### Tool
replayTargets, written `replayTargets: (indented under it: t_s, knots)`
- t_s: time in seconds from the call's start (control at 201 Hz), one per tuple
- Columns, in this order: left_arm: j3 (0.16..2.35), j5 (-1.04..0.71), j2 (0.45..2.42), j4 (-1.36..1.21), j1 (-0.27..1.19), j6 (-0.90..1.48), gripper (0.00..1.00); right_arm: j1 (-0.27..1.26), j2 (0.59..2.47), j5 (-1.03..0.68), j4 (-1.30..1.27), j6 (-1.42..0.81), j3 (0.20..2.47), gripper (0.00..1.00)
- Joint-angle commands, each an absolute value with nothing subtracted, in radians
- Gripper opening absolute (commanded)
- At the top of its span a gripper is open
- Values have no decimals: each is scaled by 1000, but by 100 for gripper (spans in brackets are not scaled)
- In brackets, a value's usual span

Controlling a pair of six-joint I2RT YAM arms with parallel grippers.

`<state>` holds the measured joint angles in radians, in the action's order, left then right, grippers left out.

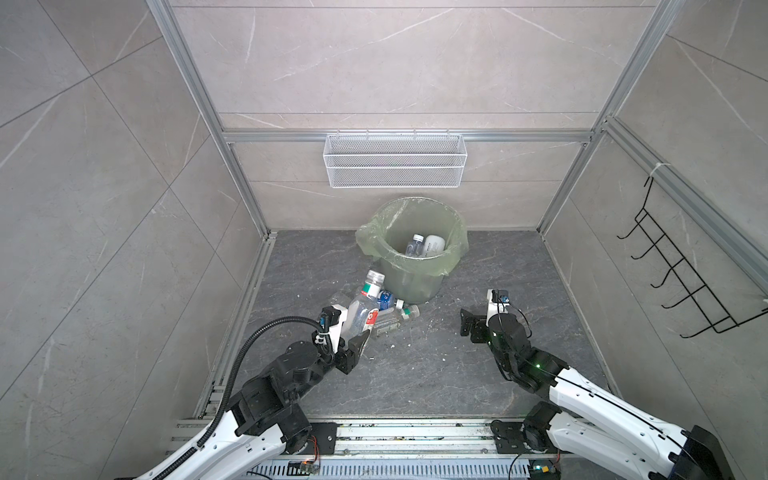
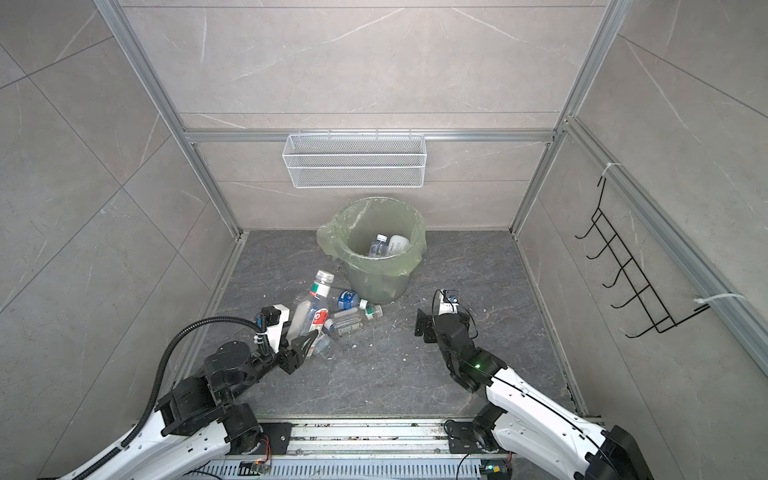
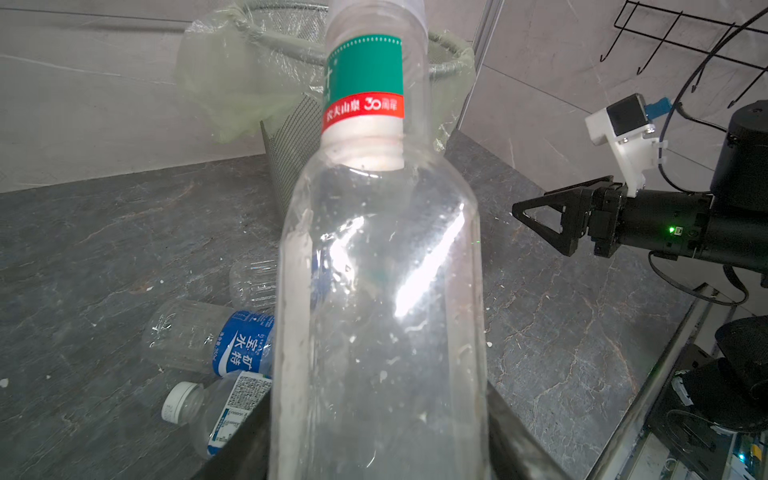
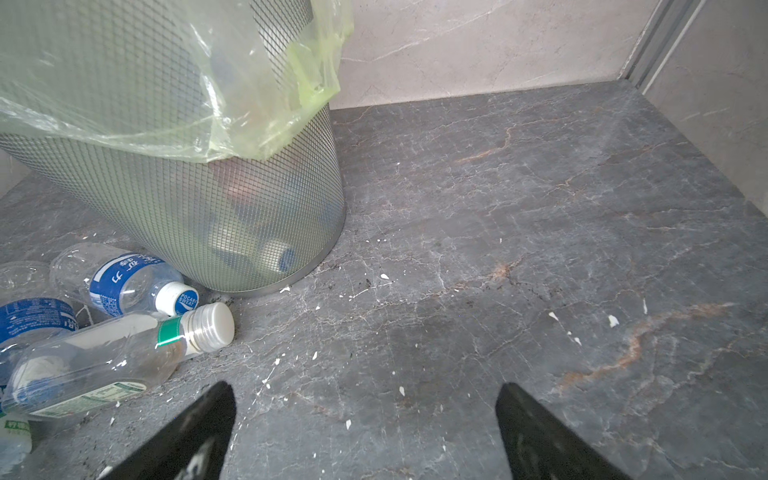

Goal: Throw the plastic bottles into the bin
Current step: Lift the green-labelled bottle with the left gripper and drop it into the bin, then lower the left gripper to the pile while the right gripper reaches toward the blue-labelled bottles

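In both top views, the bin point(image 1: 415, 286) stands at centre frame by the back wall. It is a round, tapered tub lined with a thin, crinkled pale green bag point(image 1: 368, 243) folded over its rim. Inside lie a clear capped bottle point(image 1: 414, 245) and an opaque white bottle point(image 1: 434, 245). Lower left of the bin, your left claw point(image 1: 351, 332) is clamped on the base of a tall clear bottle point(image 1: 360, 309) with a green and red neck band. Its cap points toward the bin. Loose bottles point(image 1: 392, 309) lie beside it on the dark veined stone floor point(image 1: 415, 374). Right of centre, your right claw point(image 1: 466, 322) holds nothing. A white wire basket point(image 1: 395, 160) hangs on the wall above the bin.

In the left wrist view, the tall clear bottle point(image 3: 378, 291) fills the frame, smooth and glossy, pinched between two dark fingers. Behind it the bin point(image 3: 286, 166) shows a silver mesh wall.

In the right wrist view, your right claw point(image 4: 361, 395) has its jaws wide apart over bare floor. A blue-labelled bottle point(image 4: 124, 280) and a green-banded bottle point(image 4: 104, 357) lie on their sides near the foot of the bin point(image 4: 249, 208).
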<state>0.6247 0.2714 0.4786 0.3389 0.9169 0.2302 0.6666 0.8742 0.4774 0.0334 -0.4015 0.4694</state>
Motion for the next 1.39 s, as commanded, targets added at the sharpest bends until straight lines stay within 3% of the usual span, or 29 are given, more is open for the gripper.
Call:
replayTargets:
  t_s: [0.0, 0.179, 0.368, 0.408, 0.448, 0.473, 0.518, 0.851, 1.384]
  knots:
    - [774, 296, 575, 296, 922, 227, 53, 662, 866, 455, 53, -421, 496, 100]
    - [1107, 275, 900, 241, 918, 121, 51, 662, 867, 442, 53, -422, 500, 100]
    - [1695, 78, 1420, 313, 771, 75, 50, 662, 870, 415, 58, -424, 505, 100]
    - [1828, 56, 1526, 365, 731, 98, 59, 662, 868, 411, 61, -425, 507, 100]
    - [1936, 76, 1612, 413, 703, 117, 79, 661, 868, 413, 66, -423, 508, 100]
    - [1988, 85, 1653, 443, 691, 126, 97, 661, 864, 415, 70, -423, 509, 100]
    - [2037, 111, 1698, 473, 677, 139, 100, 661, 857, 420, 78, -419, 510, 100]
    - [1685, 81, 1441, 176, 673, 160, 100, 662, 827, 401, 79, -412, 504, 100]
    - [1237, 139, 1098, 109, 673, 192, 100, 661, 868, 380, 28, -397, 493, 100]
